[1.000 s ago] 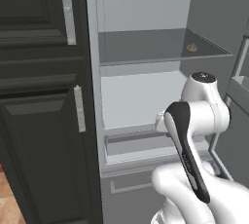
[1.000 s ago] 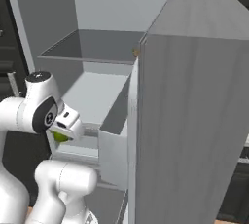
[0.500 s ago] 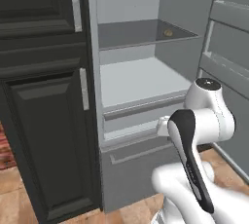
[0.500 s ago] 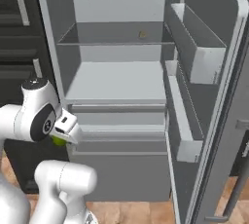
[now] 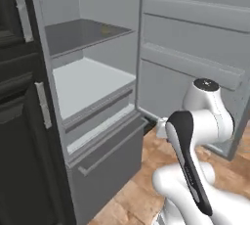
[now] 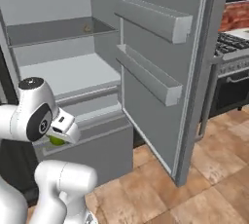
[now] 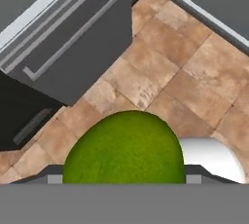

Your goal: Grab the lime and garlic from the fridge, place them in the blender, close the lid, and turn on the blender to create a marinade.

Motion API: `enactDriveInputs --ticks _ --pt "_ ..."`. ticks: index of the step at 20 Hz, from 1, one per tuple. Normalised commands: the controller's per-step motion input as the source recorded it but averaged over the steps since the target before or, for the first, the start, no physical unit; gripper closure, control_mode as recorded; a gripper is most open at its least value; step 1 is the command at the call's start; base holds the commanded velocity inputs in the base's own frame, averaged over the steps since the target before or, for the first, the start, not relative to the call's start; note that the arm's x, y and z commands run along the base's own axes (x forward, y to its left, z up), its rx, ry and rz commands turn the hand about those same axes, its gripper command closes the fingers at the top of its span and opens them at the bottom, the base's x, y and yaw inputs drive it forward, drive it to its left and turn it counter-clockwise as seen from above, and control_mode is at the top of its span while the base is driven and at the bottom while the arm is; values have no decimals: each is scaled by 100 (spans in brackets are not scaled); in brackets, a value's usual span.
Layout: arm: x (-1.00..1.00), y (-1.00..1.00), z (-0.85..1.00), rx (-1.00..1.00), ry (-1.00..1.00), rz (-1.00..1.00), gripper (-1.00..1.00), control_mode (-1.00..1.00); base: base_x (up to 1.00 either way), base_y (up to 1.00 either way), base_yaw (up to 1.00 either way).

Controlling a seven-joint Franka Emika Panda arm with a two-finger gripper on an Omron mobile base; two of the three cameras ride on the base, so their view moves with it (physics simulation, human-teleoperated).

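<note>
**A:** Lime (image 7: 124,147) first: in your hand view it bulges up at the bottom, green and rough-skinned, right up against the camera, with the tiled floor (image 7: 160,62) beyond it. The fingertips themselves show at both sides of it, so you can see metal on fruit there.

**B:** Does either base camera confirm it?

**A:** The right base view helps. There the hand (image 6: 62,134) points down beside the arm's big white joint, and a sliver of the lime (image 6: 57,140) sits tucked under its pale body. So you can read the hand as closed around the lime, jaws held fairly wide by it. In the left base view the arm blocks that spot.

**B:** And the fridge?

**A:** Open in both base views. From the left you see the fridge (image 5: 93,84) with a dark upper shelf (image 5: 80,33), a white shelf below it and the grey drawer (image 5: 105,155) at the bottom, plus the black cabinet (image 5: 22,121) with silver handles alongside. A small pale thing rests far back on the upper shelf; it's too small to name.

**B:** What does the right add?

**A:** The inside of the door (image 6: 160,67) with its two tray rails, swung out wide, and past it a stove (image 6: 232,67) against a brick wall. The hand view looks down on the drawer front (image 7: 73,38) and the door's lower edge.
</note>
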Motion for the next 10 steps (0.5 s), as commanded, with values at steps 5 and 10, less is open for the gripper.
enactDriveInputs --ticks 5,10 --pt "0 0 0 0 0 0 100 100 -27 11 -89" --pt "0 0 0 0 0 0 100 100 -30 3 -91"
